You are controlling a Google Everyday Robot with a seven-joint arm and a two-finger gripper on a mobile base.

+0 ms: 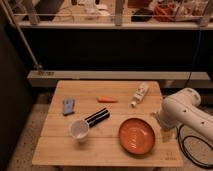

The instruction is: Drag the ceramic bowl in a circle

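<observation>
The ceramic bowl [136,135] sits just left of our gripper [162,124], which hangs released and empty at the wooden table's [100,150] right edge, below the white arm [186,112]. Farther left we see a black cylinder [97,117], a white cup [79,129] and a blue object [68,106]; behind, a white bottle [140,93].

The ceramic bowl [136,135], wide, shallow, round and orange-red glazed, sits upright and empty on the table [100,150], just beside the gripper [162,129], which hangs spread by its right rim.
</observation>
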